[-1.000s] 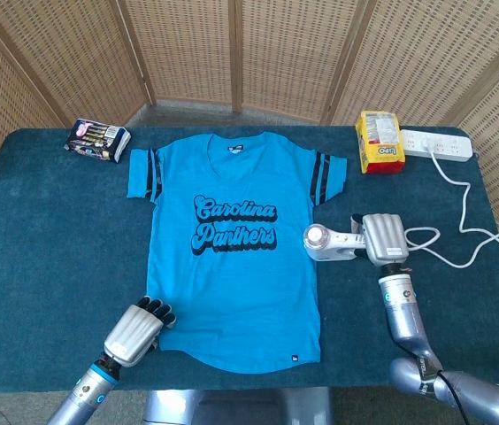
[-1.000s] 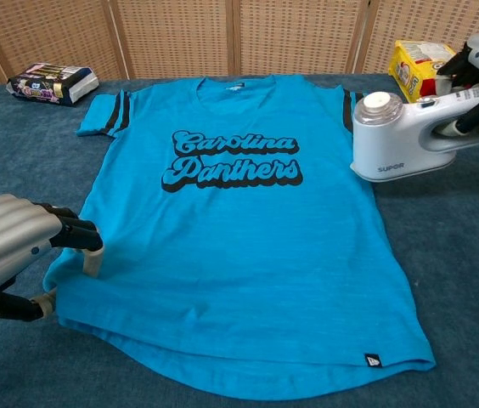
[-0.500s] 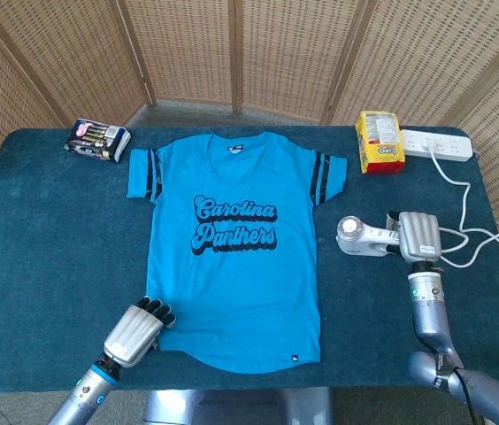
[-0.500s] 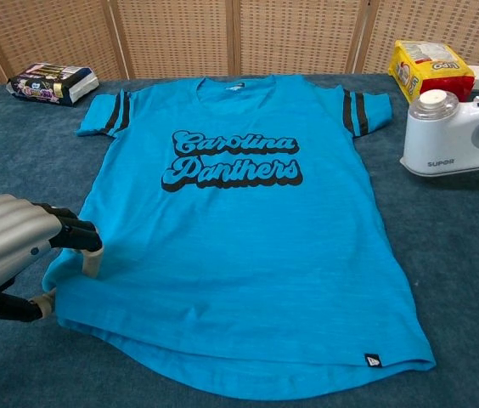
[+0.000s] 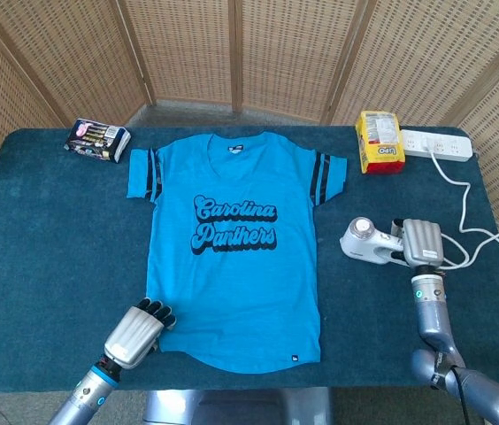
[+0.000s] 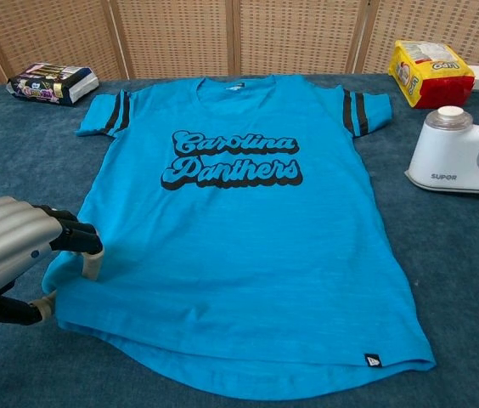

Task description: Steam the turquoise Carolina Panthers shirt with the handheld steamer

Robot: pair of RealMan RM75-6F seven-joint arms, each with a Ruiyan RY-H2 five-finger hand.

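The turquoise Carolina Panthers shirt (image 5: 232, 239) (image 6: 239, 229) lies flat on the blue table, collar away from me. The white handheld steamer (image 5: 363, 241) (image 6: 453, 157) stands on the cloth to the right of the shirt, clear of its edge. My right hand (image 5: 420, 243) grips the steamer's handle from behind; the chest view cuts this hand off at its right edge. At the shirt's lower left hem, my left hand (image 5: 139, 329) (image 6: 14, 251) has its fingers curled and holds the hem edge between fingertips and thumb.
A dark snack pack (image 5: 97, 139) lies at the back left. A yellow packet (image 5: 380, 142) and a white power strip (image 5: 435, 144) sit at the back right. The steamer's white cable (image 5: 466, 221) loops across the right side. A wicker screen stands behind the table.
My right hand has carried the steamer rightward, away from the shirt's side, and lowered it onto the table. The left hand and shirt have stayed put.
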